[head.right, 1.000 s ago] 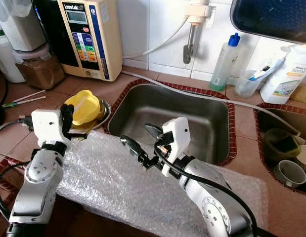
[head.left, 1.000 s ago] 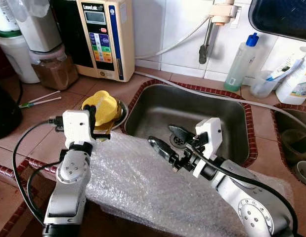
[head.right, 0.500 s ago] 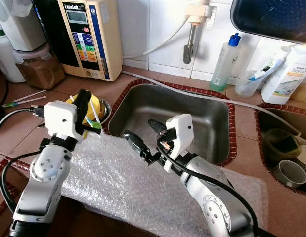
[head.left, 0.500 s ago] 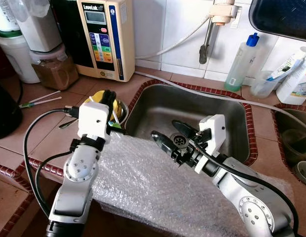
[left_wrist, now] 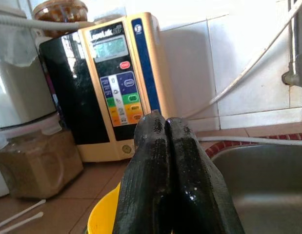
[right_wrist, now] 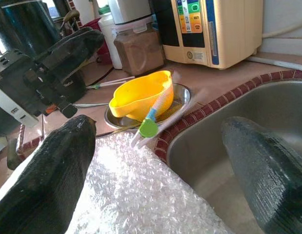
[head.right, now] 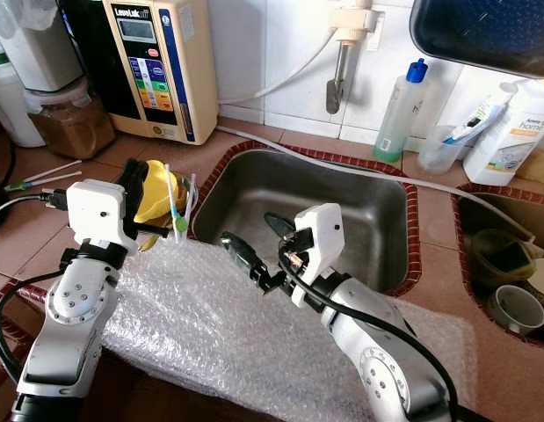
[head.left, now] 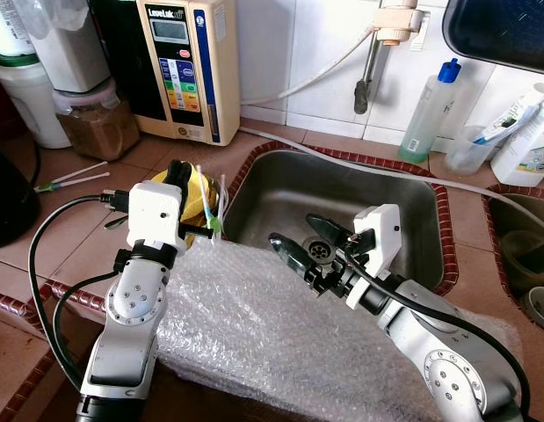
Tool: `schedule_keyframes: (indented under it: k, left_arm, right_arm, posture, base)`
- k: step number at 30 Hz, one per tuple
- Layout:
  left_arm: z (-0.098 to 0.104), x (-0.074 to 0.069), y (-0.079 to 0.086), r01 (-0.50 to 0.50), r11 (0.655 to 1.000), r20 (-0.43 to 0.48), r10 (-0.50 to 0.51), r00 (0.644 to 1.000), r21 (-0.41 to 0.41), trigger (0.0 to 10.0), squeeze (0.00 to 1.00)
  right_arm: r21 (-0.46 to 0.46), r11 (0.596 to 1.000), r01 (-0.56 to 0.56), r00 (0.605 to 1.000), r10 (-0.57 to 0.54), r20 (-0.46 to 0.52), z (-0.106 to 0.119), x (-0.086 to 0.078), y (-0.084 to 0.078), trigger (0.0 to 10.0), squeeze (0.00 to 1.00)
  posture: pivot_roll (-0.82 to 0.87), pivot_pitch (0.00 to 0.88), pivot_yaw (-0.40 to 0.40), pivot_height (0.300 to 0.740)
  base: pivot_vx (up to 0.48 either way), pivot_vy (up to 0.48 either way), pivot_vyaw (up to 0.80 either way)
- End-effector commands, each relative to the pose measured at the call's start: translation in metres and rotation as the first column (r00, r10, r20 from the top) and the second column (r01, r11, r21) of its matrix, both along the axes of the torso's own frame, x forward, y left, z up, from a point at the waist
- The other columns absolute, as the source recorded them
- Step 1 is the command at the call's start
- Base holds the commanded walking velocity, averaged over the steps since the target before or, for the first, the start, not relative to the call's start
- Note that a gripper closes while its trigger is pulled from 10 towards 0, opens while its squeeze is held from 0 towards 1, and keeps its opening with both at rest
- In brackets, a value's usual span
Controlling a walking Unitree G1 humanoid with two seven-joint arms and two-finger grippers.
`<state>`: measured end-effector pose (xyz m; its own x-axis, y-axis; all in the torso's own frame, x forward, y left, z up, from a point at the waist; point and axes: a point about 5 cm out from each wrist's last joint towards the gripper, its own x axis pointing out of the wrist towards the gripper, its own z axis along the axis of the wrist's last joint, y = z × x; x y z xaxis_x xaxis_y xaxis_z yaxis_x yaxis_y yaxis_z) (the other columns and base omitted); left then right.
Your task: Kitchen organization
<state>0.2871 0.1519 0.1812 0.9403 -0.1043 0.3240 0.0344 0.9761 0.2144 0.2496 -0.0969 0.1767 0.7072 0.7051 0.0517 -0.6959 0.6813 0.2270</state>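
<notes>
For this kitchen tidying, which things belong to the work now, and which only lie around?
Likely in the job: left tool, shut, by the yellow bowl on its steel plate; white sticks beside it; right tool, open, at the edge of the bubble wrap.
Lying about: water machine, brown-powder jar, blue-capped bottle, sink.

- One yellow bowl on one steel plate.
- One sheet of bubble wrap.
- Two sink basins.
- One water ionizer.
- One blue-capped bottle.
</notes>
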Motion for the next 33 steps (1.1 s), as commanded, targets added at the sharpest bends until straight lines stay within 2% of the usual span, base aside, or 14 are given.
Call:
schedule_keyframes:
  k: [1, 2, 3, 4, 6, 7, 8, 18, 25, 26, 27, 28, 30, 33]
  left_arm:
    - [-0.003, 0.001, 0.004, -0.029, 1.000, -0.020, 0.029, 0.999, 0.000, 4.7, 0.00]
    - [-0.003, 0.001, 0.005, -0.030, 1.000, -0.021, 0.030, 0.999, -0.001, 4.7, 0.00]
    - [-0.004, 0.002, 0.006, -0.037, 0.999, -0.027, 0.037, 0.999, -0.010, 5.3, 0.00]
    - [-0.004, 0.002, 0.007, -0.044, 0.999, -0.032, 0.043, 0.999, -0.013, 8.6, 0.00]
    - [-0.004, 0.002, 0.007, -0.045, 0.999, -0.031, 0.045, 0.999, -0.010, 8.8, 0.00]
    - [-0.004, 0.002, 0.007, -0.045, 0.999, -0.032, 0.045, 0.998, -0.011, 9.7, 0.00]
    - [-0.005, 0.002, 0.007, -0.046, 0.999, -0.036, 0.045, 0.998, -0.011, 10.0, 0.00]
    - [-0.006, 0.002, 0.010, -0.069, 0.997, -0.046, 0.068, 0.997, -0.027, 10.0, 0.00]
    - [-0.006, 0.003, 0.024, -0.157, 0.985, -0.063, 0.153, 0.986, -0.066, 10.0, 0.02]
    - [-0.006, 0.002, 0.026, -0.170, 0.982, -0.065, 0.165, 0.984, -0.076, 10.0, 0.54]
    - [-0.007, 0.002, 0.030, -0.186, 0.978, -0.073, 0.179, 0.981, -0.090, 10.0, 0.82]
    - [-0.007, 0.001, 0.032, -0.199, 0.976, -0.075, 0.193, 0.978, -0.088, 10.0, 0.96]
    - [-0.011, -0.001, 0.039, -0.228, 0.968, -0.098, 0.218, 0.971, -0.102, 10.0, 1.00]
    - [-0.015, -0.003, 0.044, -0.251, 0.960, -0.120, 0.237, 0.964, -0.124, 10.0, 1.00]
  right_arm:
    - [-0.008, 1.000, 0.008, 1.000, -0.008, 0.002, -0.001, 0.001, 0.000, 10.0, 0.00]
    - [-0.009, 1.000, 0.009, 1.000, -0.009, 0.001, -0.001, 0.001, 0.000, 10.0, 0.00]
    - [-0.008, 1.000, 0.009, 1.000, -0.009, 0.000, -0.002, 0.000, 0.000, 10.0, 0.00]
    - [-0.008, 1.000, 0.008, 1.000, -0.008, 0.000, -0.002, 0.000, 0.000, 10.0, 0.00]
    - [-0.008, 1.000, 0.008, 1.000, -0.008, 0.000, -0.002, 0.000, 0.000, 10.0, 0.00]
    - [-0.008, 1.000, 0.008, 1.000, -0.008, 0.000, -0.002, 0.000, 0.000, 10.0, 0.00]
    - [-0.008, 1.000, 0.008, 1.000, -0.008, 0.000, -0.002, 0.000, 0.000, 10.0, 0.00]
    - [-0.005, 1.000, 0.011, 1.000, -0.011, 0.003, -0.002, 0.001, 0.002, 10.0, 0.00]
    - [-0.001, 1.000, 0.014, 1.000, -0.014, 0.007, -0.002, 0.002, 0.003, 10.0, 0.00]
    - [0.000, 1.000, 0.014, 1.000, -0.014, 0.008, -0.002, 0.002, 0.003, 10.0, 0.00]
    - [0.001, 1.000, 0.015, 1.000, -0.015, 0.009, -0.002, 0.002, 0.003, 10.0, 0.00]
    - [0.001, 1.000, 0.015, 1.000, -0.015, 0.009, -0.002, 0.002, 0.003, 10.0, 0.00]
    - [0.003, 1.000, 0.016, 1.000, -0.016, 0.009, -0.002, 0.001, 0.003, 10.0, 0.00]
    - [0.003, 1.000, 0.017, 1.000, -0.017, 0.009, -0.002, 0.001, 0.003, 10.0, 0.00]
  posture:
    - [-0.05, 0.044, 0.013, 0.740]
    - [-0.05, 0.044, 0.013, 0.740]
    - [-0.05, 0.046, 0.014, 0.740]
    - [-0.05, 0.046, 0.015, 0.740]
    - [-0.04, 0.046, 0.014, 0.740]
    - [-0.04, 0.046, 0.014, 0.740]
    - [-0.04, 0.045, 0.014, 0.740]
    - [-0.04, 0.042, 0.017, 0.740]
    - [-0.04, 0.039, 0.020, 0.740]
    - [-0.04, 0.038, 0.021, 0.740]
    - [-0.04, 0.038, 0.021, 0.740]
    - [-0.03, 0.038, 0.022, 0.740]
    - [-0.03, 0.038, 0.023, 0.740]
    - [-0.03, 0.039, 0.023, 0.740]
  base:
    - [0.000, 0.000, 0.00]
    - [0.000, 0.000, 0.00]
    - [0.000, 0.000, 0.00]
    - [0.000, 0.000, 0.00]
    - [0.000, 0.000, 0.00]
    - [0.000, 0.000, 0.00]
    - [0.000, 0.000, 0.00]
    - [0.000, 0.000, 0.00]
    - [0.000, 0.000, 0.00]
    - [0.000, 0.000, 0.00]
    - [0.000, 0.000, 0.00]
    - [0.000, 0.000, 0.00]
    - [0.000, 0.000, 0.00]
    - [0.000, 0.000, 0.00]
